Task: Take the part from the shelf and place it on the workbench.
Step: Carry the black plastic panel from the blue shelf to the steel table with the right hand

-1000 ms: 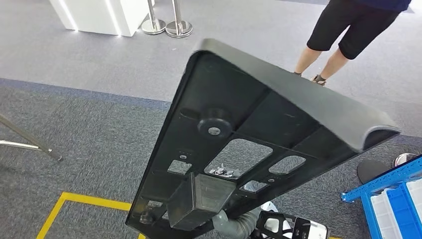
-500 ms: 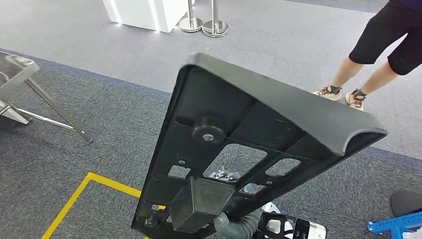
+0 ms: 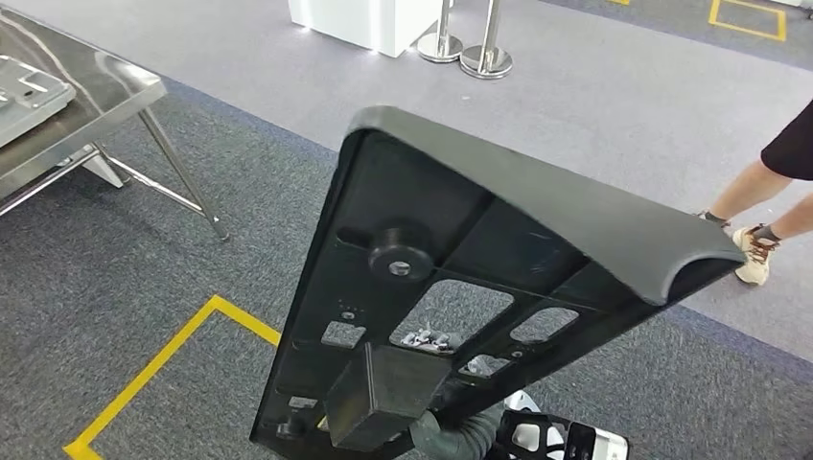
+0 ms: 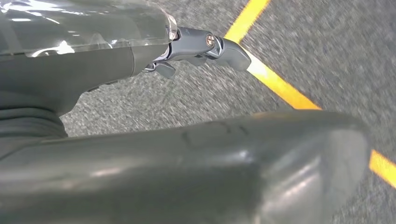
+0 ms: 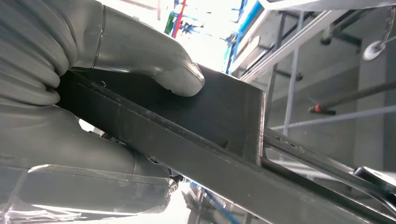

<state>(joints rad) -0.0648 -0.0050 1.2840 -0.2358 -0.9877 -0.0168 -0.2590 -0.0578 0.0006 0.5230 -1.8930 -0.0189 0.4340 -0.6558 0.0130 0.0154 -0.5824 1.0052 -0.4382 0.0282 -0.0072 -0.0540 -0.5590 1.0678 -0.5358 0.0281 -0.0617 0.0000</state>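
We are carrying the part (image 3: 460, 278), so by our reading the pick from the shelf is done; what is left is reaching the counter (image 3: 67, 115) and setting the part down there.

Nearest to us, the right robot hand (image 5: 93, 93) is gripping the part at its lower end. In the right wrist view the grey thumb (image 5: 154, 65) is pressing flat on the black boxy block (image 5: 224, 112) of the part, and the rest of the hand is wrapping the bar beneath it, so this hand is closed firmly on the part. In the head view only a grey ribbed cover is showing under that block (image 3: 383, 393).

The left robot hand (image 4: 205, 46) is hanging open and empty, away from the part, over carpet and a yellow floor line (image 4: 280, 84). We are seeing a short dark fingertip reaching out.

The part is rising tilted in front of us, ribbed underside toward us, its curved lip (image 3: 671, 259) at the far end, held up off the floor.

Farther off, the steel counter is standing at the left, well apart from the part, with a pale tray-like piece (image 3: 29, 91) on it. Beyond, a person's legs (image 3: 757, 211) are at the right edge, and posts (image 3: 470, 48) stand by a white plinth.
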